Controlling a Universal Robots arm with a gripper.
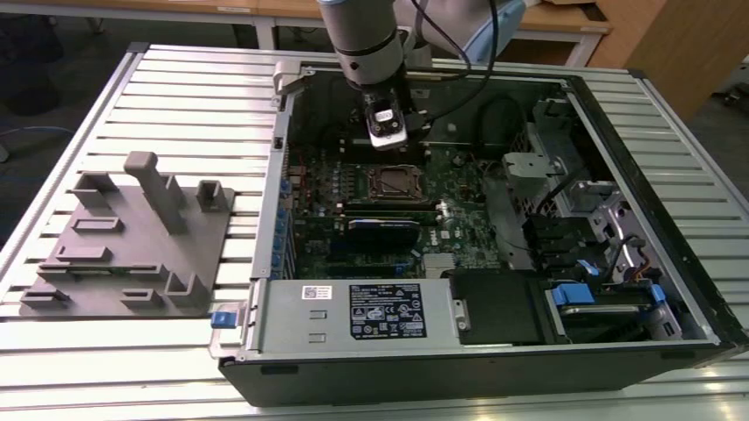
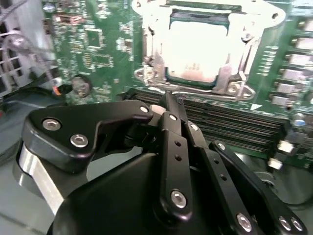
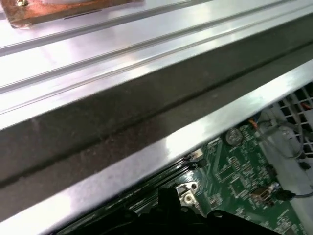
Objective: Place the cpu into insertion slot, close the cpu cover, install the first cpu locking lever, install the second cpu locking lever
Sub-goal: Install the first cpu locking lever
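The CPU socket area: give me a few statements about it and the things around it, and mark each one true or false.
1. The cpu sits in the insertion slot. True.
2. The cpu cover lies flat, framing the cpu. True.
3. The end effector holds the cpu. False: the cpu lies in the slot, apart from it.
4. The computer case is shut. False: its side is open.
5. The grey fixture plate lies at the exterior view's right of the case. False: it lies at the left.
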